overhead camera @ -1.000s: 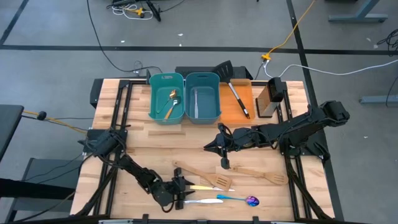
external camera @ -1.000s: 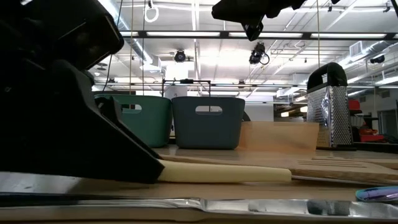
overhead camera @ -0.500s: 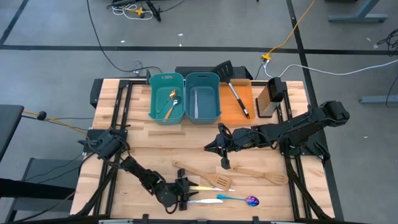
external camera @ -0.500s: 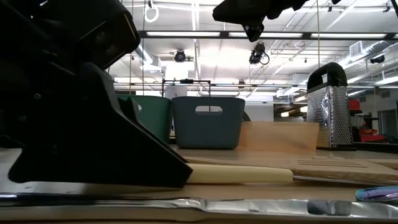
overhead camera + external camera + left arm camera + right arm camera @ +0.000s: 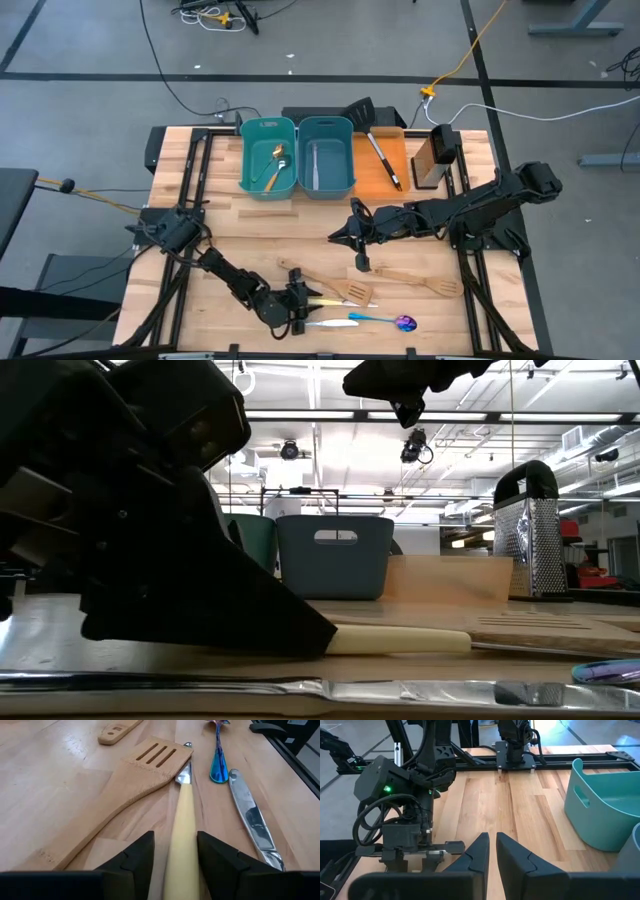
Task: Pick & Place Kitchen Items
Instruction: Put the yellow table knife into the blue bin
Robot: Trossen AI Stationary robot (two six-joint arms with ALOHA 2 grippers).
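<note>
Near the table's front edge, cream-handled knife (image 5: 183, 827) between left gripper (image 5: 175, 855) fingers (image 5: 141, 854)

Two teal bins (image 5: 298, 157) are standing side by side at the table's (image 5: 230, 225) far edge, touching each other. An orange tray (image 5: 380, 170) is lying just beside the right-hand bin. A metal grater (image 5: 434, 155) with a black handle is standing upright beside the tray, near the table's right edge; in the low view the grater (image 5: 529, 530) is rising well above the tray's wall (image 5: 450, 578). Black cables (image 5: 165, 70) and a yellow cable (image 5: 468, 55) are trailing over the grey floor beyond the table. Strip lights (image 5: 300, 415) are glowing on the ceiling behind.
</note>
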